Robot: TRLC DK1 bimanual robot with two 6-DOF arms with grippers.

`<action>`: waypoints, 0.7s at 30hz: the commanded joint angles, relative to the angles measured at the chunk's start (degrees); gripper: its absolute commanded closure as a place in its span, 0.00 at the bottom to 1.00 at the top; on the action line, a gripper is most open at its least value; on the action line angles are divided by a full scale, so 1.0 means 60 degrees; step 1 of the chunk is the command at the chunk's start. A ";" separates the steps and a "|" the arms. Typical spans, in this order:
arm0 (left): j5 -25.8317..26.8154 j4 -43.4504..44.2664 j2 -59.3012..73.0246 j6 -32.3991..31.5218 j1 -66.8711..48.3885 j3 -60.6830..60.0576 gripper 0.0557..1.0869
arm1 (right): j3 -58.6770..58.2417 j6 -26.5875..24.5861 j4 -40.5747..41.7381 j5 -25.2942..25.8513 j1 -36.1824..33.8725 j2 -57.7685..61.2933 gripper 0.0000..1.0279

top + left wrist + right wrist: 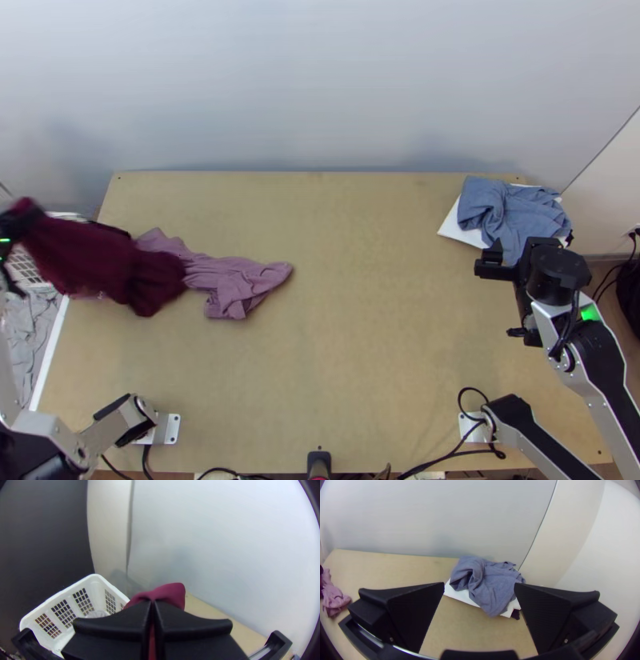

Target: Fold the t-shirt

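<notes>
Left gripper: jaws clamped on maroon shirt, bunched, hanging at left end of surface. Right gripper: jaws apart, empty. Folding not started, I'd judge; laying out, flattening, every fold left.

Soft, fairly bright light spreads evenly over the light wooden tabletop. Faint, soft-edged shadows tint the smooth whitish wall near its far corners. The maroon cloth over its left edge looks blurred; the wrist views bend straight edges and darken at their corners.
</notes>
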 commanded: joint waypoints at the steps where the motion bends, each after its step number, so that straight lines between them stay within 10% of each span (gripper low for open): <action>1: -0.0033 0.1224 0.0413 0.0092 0.2823 0.0655 0.96 | 0.0004 0.0030 0.0109 -0.0010 0.0063 -0.0015 0.05; 11: -0.1923 0.4388 0.1907 -0.0055 0.5782 0.1153 0.96 | -0.0098 0.0044 0.0109 -0.0010 0.0282 0.0072 0.05; 21: -0.1850 0.4651 0.2610 0.0180 0.6485 0.0963 0.96 | -0.0069 0.0030 0.0168 -0.0010 0.0429 0.0248 0.05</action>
